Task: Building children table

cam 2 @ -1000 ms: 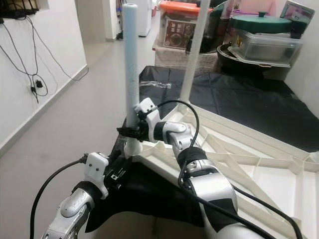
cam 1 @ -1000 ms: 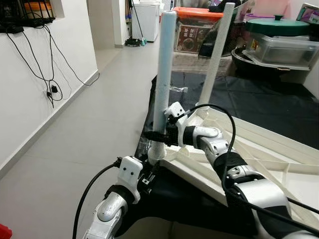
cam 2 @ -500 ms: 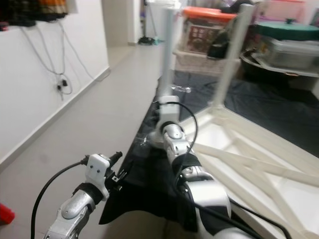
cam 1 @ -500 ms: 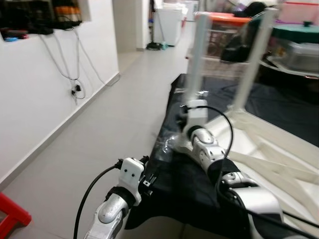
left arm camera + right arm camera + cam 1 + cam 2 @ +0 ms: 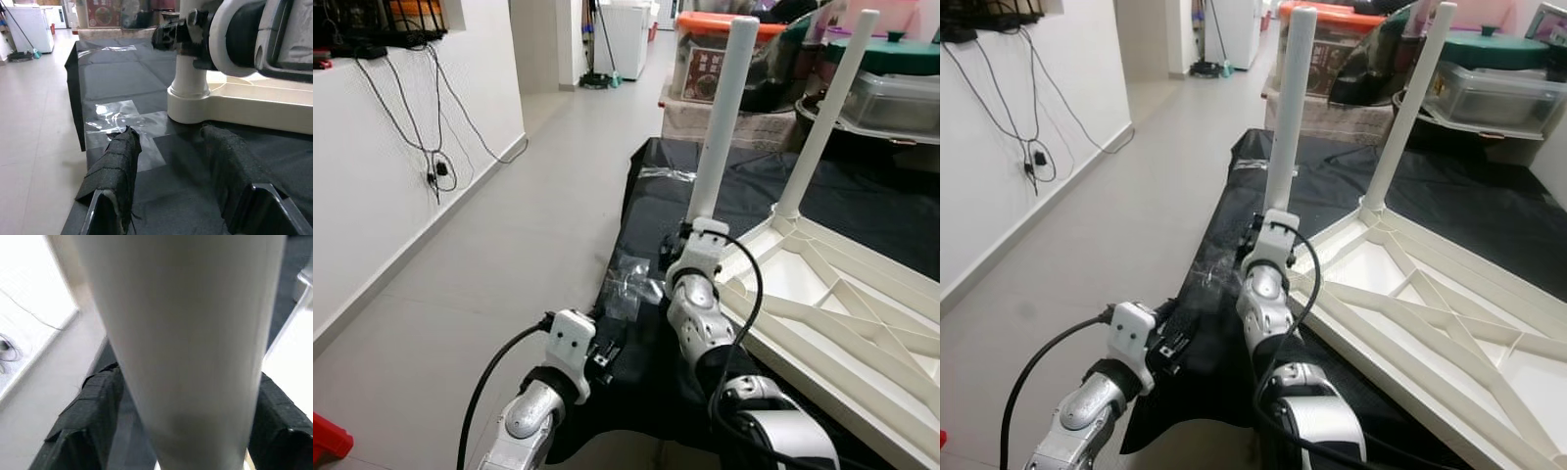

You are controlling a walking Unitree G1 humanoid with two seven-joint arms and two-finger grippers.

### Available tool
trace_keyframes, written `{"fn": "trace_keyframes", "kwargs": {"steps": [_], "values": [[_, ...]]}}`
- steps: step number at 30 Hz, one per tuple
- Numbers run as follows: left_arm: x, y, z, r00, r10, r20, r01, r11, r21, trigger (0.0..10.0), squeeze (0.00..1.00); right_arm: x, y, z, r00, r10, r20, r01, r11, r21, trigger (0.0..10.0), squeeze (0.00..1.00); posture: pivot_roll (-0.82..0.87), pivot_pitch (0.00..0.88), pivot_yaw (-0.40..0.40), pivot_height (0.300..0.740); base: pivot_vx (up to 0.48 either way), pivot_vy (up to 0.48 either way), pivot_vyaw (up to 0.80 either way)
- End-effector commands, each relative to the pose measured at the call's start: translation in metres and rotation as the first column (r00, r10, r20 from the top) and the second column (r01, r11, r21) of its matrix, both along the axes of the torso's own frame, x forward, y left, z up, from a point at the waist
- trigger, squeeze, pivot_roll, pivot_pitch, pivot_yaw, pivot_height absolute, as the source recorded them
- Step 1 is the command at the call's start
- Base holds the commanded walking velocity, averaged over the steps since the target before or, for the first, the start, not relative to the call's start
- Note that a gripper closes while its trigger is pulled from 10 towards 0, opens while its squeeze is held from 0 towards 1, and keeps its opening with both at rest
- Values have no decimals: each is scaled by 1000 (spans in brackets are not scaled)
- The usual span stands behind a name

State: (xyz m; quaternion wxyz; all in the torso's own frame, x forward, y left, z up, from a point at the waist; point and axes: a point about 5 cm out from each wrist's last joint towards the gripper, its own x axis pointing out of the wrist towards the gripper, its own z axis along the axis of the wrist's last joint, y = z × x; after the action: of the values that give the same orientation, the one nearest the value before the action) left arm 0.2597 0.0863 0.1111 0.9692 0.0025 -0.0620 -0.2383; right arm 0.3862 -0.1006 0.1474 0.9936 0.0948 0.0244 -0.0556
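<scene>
Right gripper [image 5: 677, 257] sits at the base of the near table leg [image 5: 722, 117], fingers on either side of the post; head views do not resolve contact. That leg is a smooth white round tube standing upright in the corner socket of the upturned white plastic tabletop [image 5: 862, 323], whose ribbed underside faces up. Second leg [image 5: 826, 108] stands upright at the next corner, further off. Tabletop lies on a black sheet [image 5: 656, 196] spread over a raised surface above the pale tiled floor [image 5: 538, 215]. Crinkled clear plastic wrap [image 5: 628, 284] lies on the sheet just beside the near corner. Behind: stacked storage boxes, one with an orange lid [image 5: 724, 24], and a green-lidded pot [image 5: 891, 54]. White wall [image 5: 372, 176] to the left with dangling black cables [image 5: 431, 147].

Left gripper [image 5: 607, 348] hovers low over the sheet edge, near the table corner.

Left wrist view: left gripper fingers [image 5: 115, 169], wrapped in black cloth tape, spread apart and holding nothing; leg socket [image 5: 190, 100] ahead, right wrist housing above it.

Right wrist view: white leg [image 5: 186, 333] close up between the taped fingers [image 5: 88, 416], which flank it on both sides; whether they press on it I cannot tell.
</scene>
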Motion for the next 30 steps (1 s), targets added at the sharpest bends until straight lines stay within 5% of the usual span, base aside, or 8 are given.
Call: {"fn": "trace_keyframes", "kwargs": {"steps": [1,13,14,20,21,24,28,30], "values": [[0,1,0,1000,3,-7,-3,1000,2,10000,0,7,4,20,977,184,106,-179,982,-56,10000,0,72,0,-68,740,0,0,0],[1,1,0,1000,3,-4,-3,1000,2,10000,0,10,2,37,650,759,-34,-750,634,-191,10000,0,74,0,-70,740,0,0,0],[1,0,1,1000,4,-2,-4,1000,3,10000,0,2,11,29,478,867,-141,-867,440,-234,10000,0,80,0,-72,740,0,0,0],[1,0,1,1000,6,1,-6,1000,3,10000,0,-10,27,16,250,937,-246,-961,208,-183,10000,0,87,0,-76,740,0,0,0],[1,0,1,1000,6,1,-6,1000,3,10000,0,-10,27,16,250,937,-246,-961,208,-183,10000,0,87,0,-76,740,0,0,0],[0,0,1,1000,7,0,-7,1000,1,10000,0,-12,31,8,254,919,-300,-958,196,-210,0,0,87,0,-77,740,0,0,0],[0,0,1,1000,7,-1,-7,1000,0,10000,0,-10,30,7,312,902,-300,-941,249,-229,0,0,87,0,-79,740,0,0,0],[-1,0,1,1000,7,-2,-7,1000,-1,10000,0,0,23,11,503,830,-242,-859,448,-248,0,0,85,0,-75,740,0,0,0]]}}
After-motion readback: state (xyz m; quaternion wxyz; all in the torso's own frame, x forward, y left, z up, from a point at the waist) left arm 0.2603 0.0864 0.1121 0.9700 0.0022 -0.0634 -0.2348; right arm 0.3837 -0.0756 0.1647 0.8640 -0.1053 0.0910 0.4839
